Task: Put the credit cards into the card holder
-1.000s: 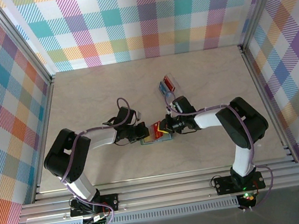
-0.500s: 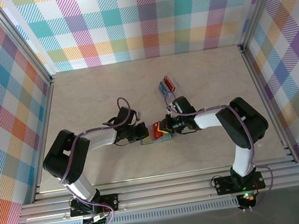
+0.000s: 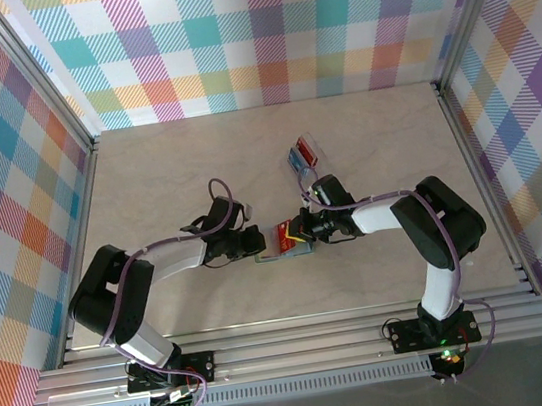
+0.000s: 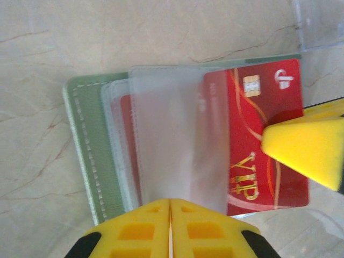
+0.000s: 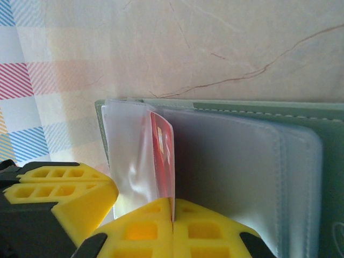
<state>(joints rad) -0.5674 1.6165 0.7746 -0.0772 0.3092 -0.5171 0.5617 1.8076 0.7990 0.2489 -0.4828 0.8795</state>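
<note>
The grey-green card holder (image 4: 80,140) lies open on the table (image 3: 166,177) between both grippers, its clear sleeves fanned out. My left gripper (image 4: 170,203) is shut, its tips over the lower edge of one clear sleeve (image 4: 172,140). A red VIP credit card (image 4: 258,129) sits partly under that sleeve. My right gripper (image 5: 173,207) is shut on this red card (image 5: 164,150), seen edge-on and upright beside the lifted sleeve (image 5: 126,156). From above, the left gripper (image 3: 260,245) and right gripper (image 3: 297,232) meet over the card holder (image 3: 280,253).
A clear plastic tray (image 3: 303,156) with red and blue cards stands just behind the right gripper; its corner (image 4: 322,21) shows in the left wrist view. Checked walls and metal rails (image 3: 301,345) bound the table. Open tabletop lies to the back and left.
The left arm's elbow has swung down and to the left while its gripper stays at the card holder. The right arm and the red card hold still.
</note>
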